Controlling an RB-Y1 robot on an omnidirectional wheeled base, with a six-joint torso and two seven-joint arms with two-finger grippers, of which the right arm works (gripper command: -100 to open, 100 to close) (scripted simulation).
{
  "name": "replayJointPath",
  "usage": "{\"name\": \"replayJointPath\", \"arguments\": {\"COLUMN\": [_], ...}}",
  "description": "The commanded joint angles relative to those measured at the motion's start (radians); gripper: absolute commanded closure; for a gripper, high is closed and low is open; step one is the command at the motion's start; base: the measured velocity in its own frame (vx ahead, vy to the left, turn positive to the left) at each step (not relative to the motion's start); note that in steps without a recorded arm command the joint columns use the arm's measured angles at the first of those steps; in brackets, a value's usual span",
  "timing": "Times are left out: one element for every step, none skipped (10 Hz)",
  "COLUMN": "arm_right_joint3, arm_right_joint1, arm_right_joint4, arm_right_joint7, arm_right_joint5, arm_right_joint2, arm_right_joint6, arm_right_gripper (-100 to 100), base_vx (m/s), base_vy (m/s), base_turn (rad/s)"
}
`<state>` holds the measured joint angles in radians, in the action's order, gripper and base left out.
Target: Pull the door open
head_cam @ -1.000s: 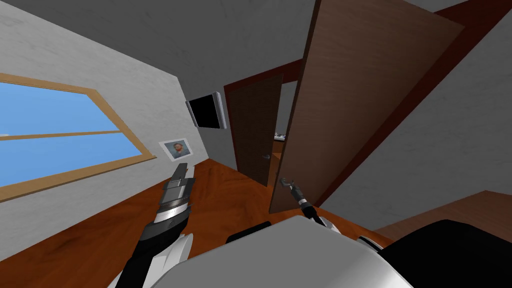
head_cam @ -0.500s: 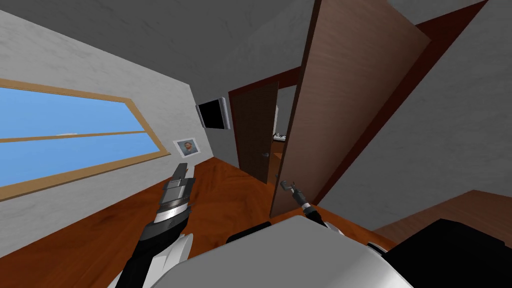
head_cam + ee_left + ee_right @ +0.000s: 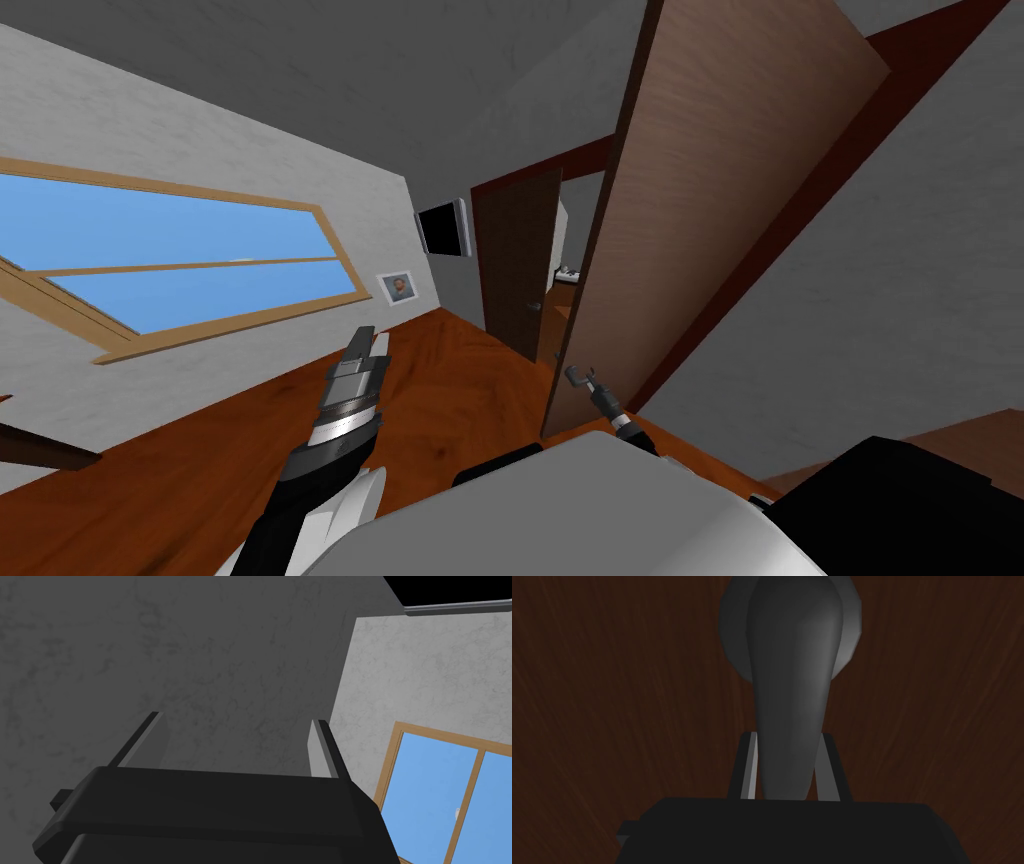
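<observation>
With the jaws of the right gripper (image 3: 786, 741) closed on the grey lever door handle (image 3: 792, 676), the pull is best drawn along the hinge arc so the lever is not twisted free. The left gripper (image 3: 236, 720) is held aside, jaws wide and empty. The door (image 3: 700, 200), a tall brown wood-grain slab, stands partly swung from its dark red frame (image 3: 808, 200), ahead and to the right.

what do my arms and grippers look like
The left arm has a black forearm, white and grey wrist bands and a grey ribbed cuff. The left gripper is a dark box with two thin light grey blade fingers. The right gripper matches, on a dark right arm with pale rings.
</observation>
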<state>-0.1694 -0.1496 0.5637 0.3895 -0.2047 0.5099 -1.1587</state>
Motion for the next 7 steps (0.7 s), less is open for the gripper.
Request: {"name": "replayJointPath", "arguments": {"arm_right_joint3": [-0.012, -0.018, -0.024, -0.03, -0.017, -0.013, -0.01], "arm_right_joint1": [-0.013, -0.021, -0.029, -0.038, -0.034, -0.023, -0.016], "arm_right_joint4": [-0.006, -0.011, -0.016, -0.021, -0.018, -0.016, -0.016], "arm_right_joint7": [0.007, 0.012, 0.017, 0.022, 0.016, 0.016, 0.016], "arm_right_joint5": [0.003, 0.003, 0.003, 0.003, -0.002, 0.011, 0.017], "arm_right_joint2": [0.0, 0.004, 0.008, 0.012, 0.016, 0.009, 0.005], "arm_right_joint6": [-0.033, -0.051, -0.067, -0.085, -0.072, -0.058, -0.051], "arm_right_gripper": [100, 100, 100, 100, 100, 100, 100], "base_vx": [-0.126, -0.172, -0.186, -0.208, -0.093, -0.156, -0.228], "base_vy": [-0.032, -0.049, -0.066, -0.078, -0.042, -0.031, -0.045], "base_turn": [0.143, 0.197, 0.171, 0.168, 0.029, 0.111, 0.13]}}
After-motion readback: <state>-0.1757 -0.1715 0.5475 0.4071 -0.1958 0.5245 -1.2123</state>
